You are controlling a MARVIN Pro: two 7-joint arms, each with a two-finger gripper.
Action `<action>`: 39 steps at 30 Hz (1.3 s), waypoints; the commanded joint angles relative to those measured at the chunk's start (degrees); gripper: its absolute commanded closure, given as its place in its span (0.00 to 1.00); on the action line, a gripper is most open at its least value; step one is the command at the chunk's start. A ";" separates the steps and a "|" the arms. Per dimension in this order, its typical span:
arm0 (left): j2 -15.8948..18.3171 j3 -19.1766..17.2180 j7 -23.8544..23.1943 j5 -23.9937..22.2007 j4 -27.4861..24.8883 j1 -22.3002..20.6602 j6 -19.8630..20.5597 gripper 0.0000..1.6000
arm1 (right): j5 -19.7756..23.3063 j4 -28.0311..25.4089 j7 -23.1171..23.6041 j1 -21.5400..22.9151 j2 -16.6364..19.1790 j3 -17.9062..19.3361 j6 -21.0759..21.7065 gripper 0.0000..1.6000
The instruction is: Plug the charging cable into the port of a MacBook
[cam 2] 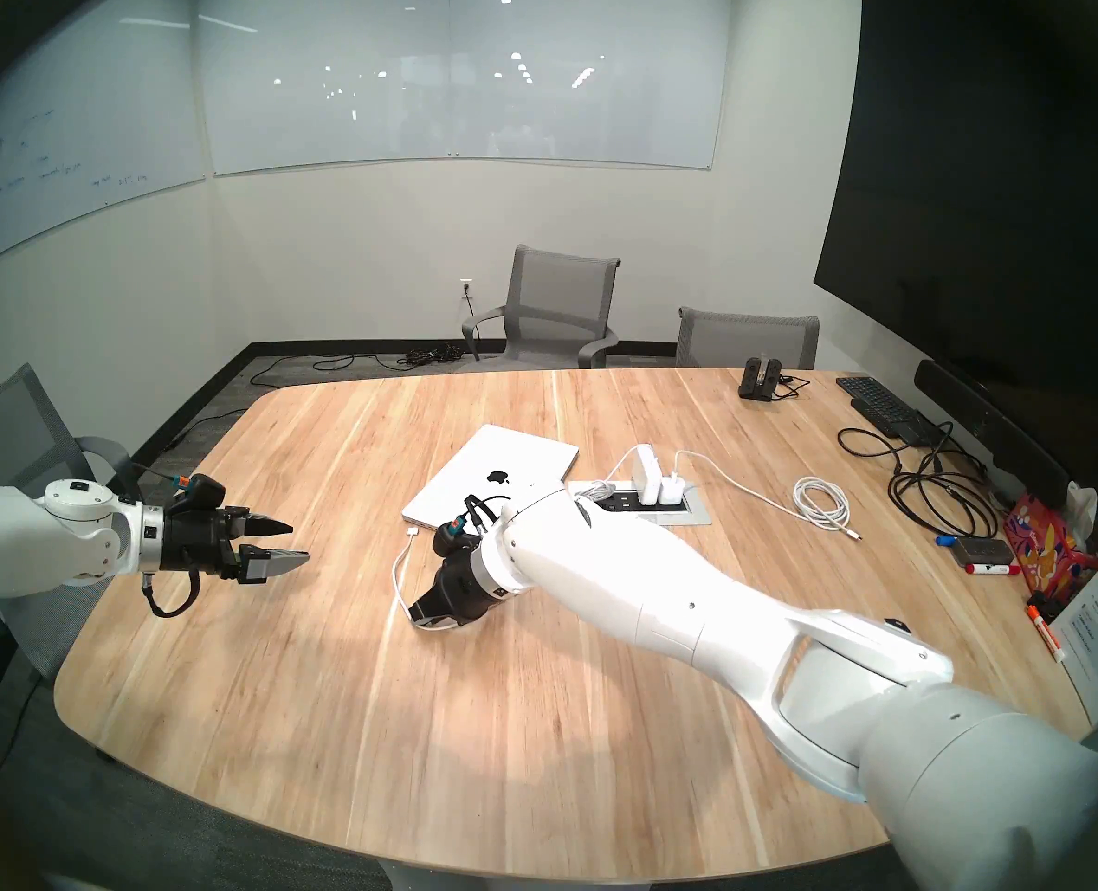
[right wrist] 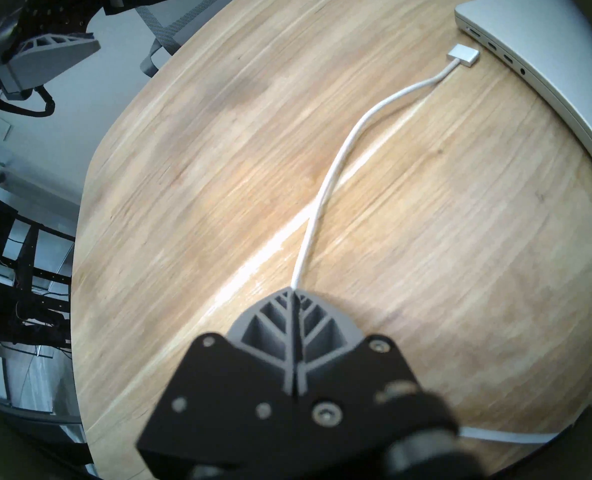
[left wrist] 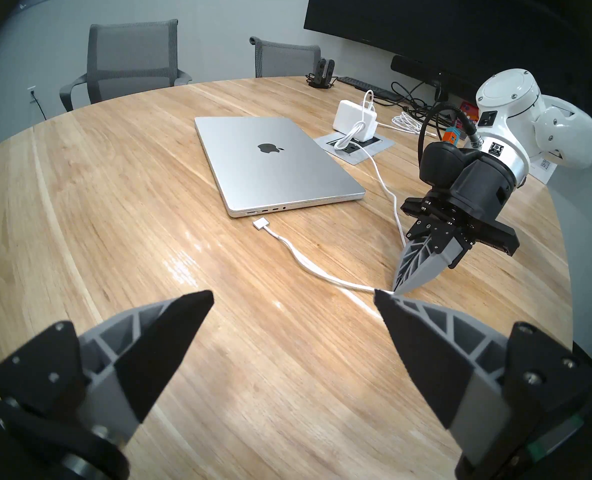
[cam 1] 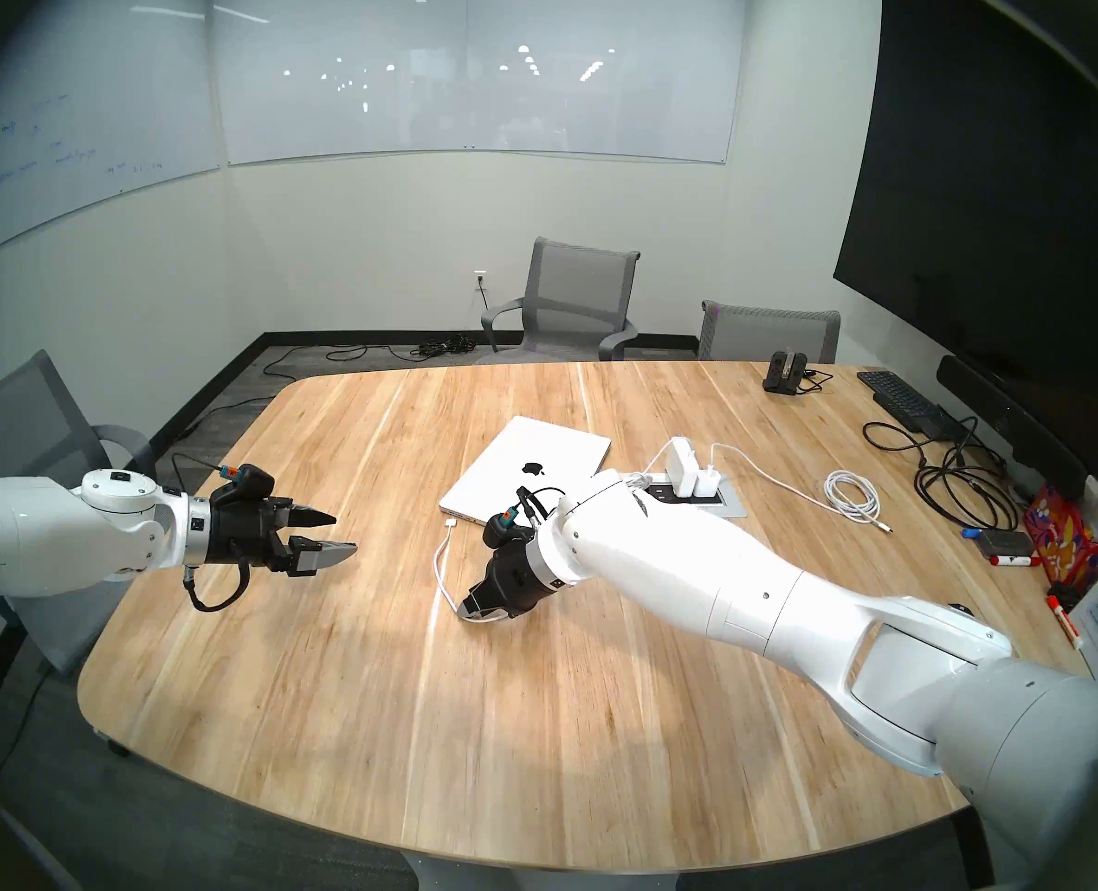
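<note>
A closed silver MacBook (cam 1: 533, 465) (left wrist: 273, 164) lies mid-table with its ports (left wrist: 265, 211) on the near edge. The white charging cable (cam 1: 438, 562) (right wrist: 332, 178) runs across the wood. Its flat plug (left wrist: 260, 223) (right wrist: 462, 55) rests on the table just off that port edge, apart from it. My right gripper (cam 1: 469, 610) (left wrist: 400, 288) (right wrist: 293, 290) points down at the table and is shut on the cord well back from the plug. My left gripper (cam 1: 344, 535) (left wrist: 294, 294) hovers open and empty over the table's left side.
A white power brick (cam 1: 684, 465) stands in the table's socket panel (cam 1: 726, 504) behind my right arm. A coiled white cable (cam 1: 852, 494), black cables (cam 1: 958, 484), a black keyboard (cam 1: 906, 401) and markers (cam 1: 1012, 560) lie at the right. Chairs (cam 1: 575, 298) ring the table.
</note>
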 commanded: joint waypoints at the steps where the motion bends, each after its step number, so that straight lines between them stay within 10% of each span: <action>1: -0.11 -0.66 -0.01 -0.14 0.00 -0.74 -0.13 0.00 | -0.58 -1.79 1.62 0.73 0.35 -0.05 -1.80 1.00; 39: -0.11 -0.66 -0.01 -0.14 0.00 -0.74 -0.14 0.00 | -5.39 -6.92 1.57 0.04 2.27 0.70 -3.80 1.00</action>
